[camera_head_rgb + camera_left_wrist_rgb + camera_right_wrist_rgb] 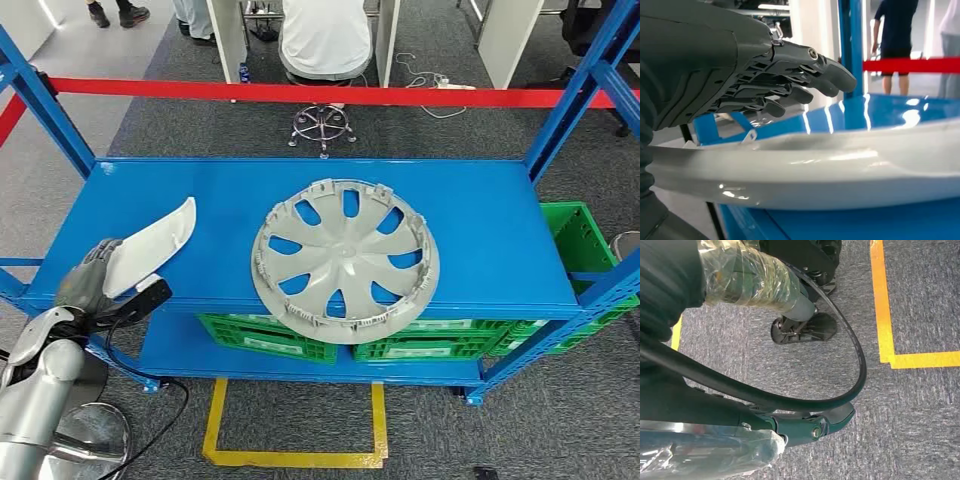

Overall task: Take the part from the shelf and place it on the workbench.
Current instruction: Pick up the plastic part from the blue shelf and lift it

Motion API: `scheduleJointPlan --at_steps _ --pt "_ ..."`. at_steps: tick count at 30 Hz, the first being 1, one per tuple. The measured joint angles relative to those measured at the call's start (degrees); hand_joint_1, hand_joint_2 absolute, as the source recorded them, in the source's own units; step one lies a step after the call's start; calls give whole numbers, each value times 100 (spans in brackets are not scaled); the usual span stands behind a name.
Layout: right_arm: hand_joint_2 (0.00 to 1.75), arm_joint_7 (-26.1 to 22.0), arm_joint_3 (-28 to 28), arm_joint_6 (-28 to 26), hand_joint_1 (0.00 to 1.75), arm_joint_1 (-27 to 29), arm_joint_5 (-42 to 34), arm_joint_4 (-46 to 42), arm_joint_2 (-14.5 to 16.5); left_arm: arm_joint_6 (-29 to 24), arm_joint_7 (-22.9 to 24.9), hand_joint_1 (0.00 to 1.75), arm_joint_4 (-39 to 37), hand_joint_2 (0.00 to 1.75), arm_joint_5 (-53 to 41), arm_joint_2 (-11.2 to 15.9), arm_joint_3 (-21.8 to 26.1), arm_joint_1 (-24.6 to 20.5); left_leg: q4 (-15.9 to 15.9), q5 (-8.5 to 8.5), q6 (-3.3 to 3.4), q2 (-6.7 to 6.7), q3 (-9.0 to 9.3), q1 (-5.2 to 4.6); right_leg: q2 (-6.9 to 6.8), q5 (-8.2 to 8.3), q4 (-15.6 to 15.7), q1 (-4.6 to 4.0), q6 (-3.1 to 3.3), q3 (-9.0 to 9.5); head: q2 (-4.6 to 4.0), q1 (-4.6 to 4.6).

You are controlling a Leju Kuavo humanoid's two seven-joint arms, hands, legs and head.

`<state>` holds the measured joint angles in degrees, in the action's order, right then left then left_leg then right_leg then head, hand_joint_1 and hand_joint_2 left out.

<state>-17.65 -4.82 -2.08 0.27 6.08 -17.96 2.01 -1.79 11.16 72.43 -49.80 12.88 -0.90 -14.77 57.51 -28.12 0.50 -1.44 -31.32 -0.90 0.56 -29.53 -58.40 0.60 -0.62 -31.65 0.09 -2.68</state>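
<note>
Now the left hand point(89, 277) is open over the white curved part point(155, 245) at the left end of the blue shelf point(483, 225), its fingers point(802, 75) stretched over the top edge. I think it should grip, then lift slowly and keep the part level, well apart from the grey wheel cover point(345, 262).

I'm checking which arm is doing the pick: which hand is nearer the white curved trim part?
Left. The left hand is at the white curved trim part at the shelf's left end; the right hand hangs low over the floor.
</note>
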Motion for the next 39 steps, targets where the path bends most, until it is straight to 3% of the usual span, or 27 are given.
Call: scheduleJointPlan --at_steps 6,7,10,11,12,13,16,17,39 --pt "175 9 -43 4 0 -7 52 3 0 46 49 2 -259 175 -1 26 -33 -101 0 0 0 1 0 0 1 0 0 0 0 0 0 1" --pt "175 10 -44 5 0 -10 59 3 0 65 50 13 -303 175 14 26 -37 -120 0 0 0 1 0 0 1 0 0 0 0 0 0 1" --pt "175 16 -46 11 0 -18 90 3 0 122 12 136 -410 175 91 27 -54 -159 0 0 0 1 0 0 1 0 0 0 0 0 0 1" --pt "175 17 -48 13 0 -19 106 3 0 129 -16 169 -430 175 115 27 -66 -166 1 0 0 1 0 0 1 0 0 0 0 0 0 1" --pt "175 19 -49 15 0 -21 124 3 0 131 -44 175 -443 175 140 26 -80 -171 1 0 0 1 0 0 1 0 0 0 0 0 0 1" --pt "175 21 -51 15 0 -23 140 3 0 131 -66 175 -450 131 158 25 -97 -176 1 0 0 1 0 0 1 0 0 0 0 0 0 1" --pt "175 27 -73 15 0 -29 162 3 0 129 -110 175 -455 131 191 23 -148 -189 1 0 0 1 1 0 0 0 0 0 0 0 0 1" --pt "175 27 -82 15 0 -30 168 3 0 125 -127 175 -456 175 197 22 -161 -192 1 0 0 1 1 0 0 0 0 0 0 0 0 1" --pt "175 29 -191 34 0 -39 304 20 0 -349 -621 175 -145 175 133 16 -272 -105 1 1 0 1 1 0 0 1 0 0 0 3 0 0"
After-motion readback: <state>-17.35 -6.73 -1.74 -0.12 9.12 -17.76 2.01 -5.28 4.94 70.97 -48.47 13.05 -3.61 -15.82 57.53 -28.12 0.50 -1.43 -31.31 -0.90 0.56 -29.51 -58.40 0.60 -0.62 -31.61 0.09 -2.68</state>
